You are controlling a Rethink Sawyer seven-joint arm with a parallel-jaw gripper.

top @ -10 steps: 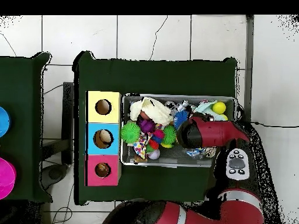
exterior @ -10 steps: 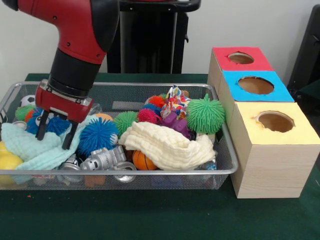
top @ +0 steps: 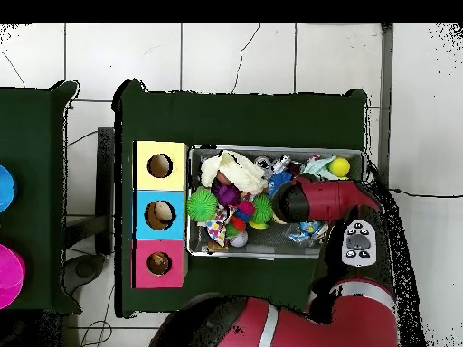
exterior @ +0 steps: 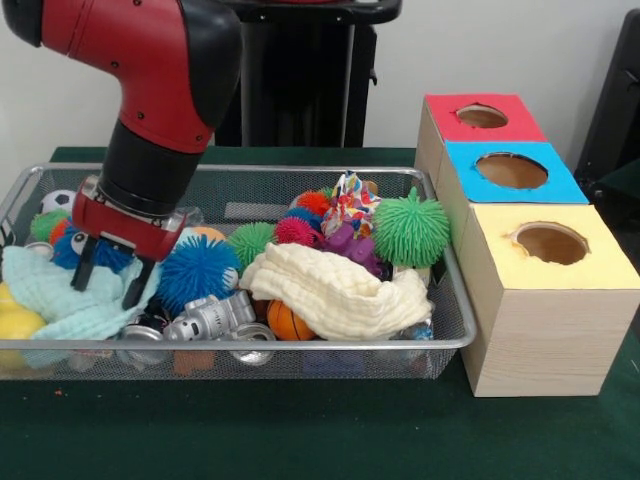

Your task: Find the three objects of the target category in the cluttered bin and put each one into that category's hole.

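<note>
1. Nearest the camera in the front view, the green table (exterior: pixel 300 430) shows bare cloth, and the bin (exterior: pixel 330 345) stretches across the lower left of the frame, its front rim packed with clutter.
2. Against that rim lie a silver toy robot (exterior: pixel 210 318), a small basketball (exterior: pixel 288 322) and a cream cloth (exterior: pixel 335 290) heaped toward lower centre.
3. At the left edge a pale yellow shape (exterior: pixel 15 322) shows beside a mint cloth (exterior: pixel 65 295); whether it is one of the plush toys cannot be told, and no striped or tan toy is plainly visible.
4. The gripper (exterior: pixel 108 272) hangs over the mint cloth at left centre, its two dark fingers (exterior: pixel 136 285) spread apart with nothing between them, tips at the level of the cloth.
5. Just to its right sits a blue spiky ball (exterior: pixel 197 272); farther back are a green spiky ball (exterior: pixel 410 228) and a patterned cloth (exterior: pixel 350 203).
6. The step in hand appears to be searching: a good move would pinch the mint cloth and draw it aside, keeping clear of the spiky ball, so hidden toys come into sight.
7. Farthest, at upper right, the hole (exterior: pixel 482 116) opens in the red box (exterior: pixel 480 125), behind the blue box (exterior: pixel 512 172) and yellow box (exterior: pixel 550 245), well apart from the gripper.
</note>
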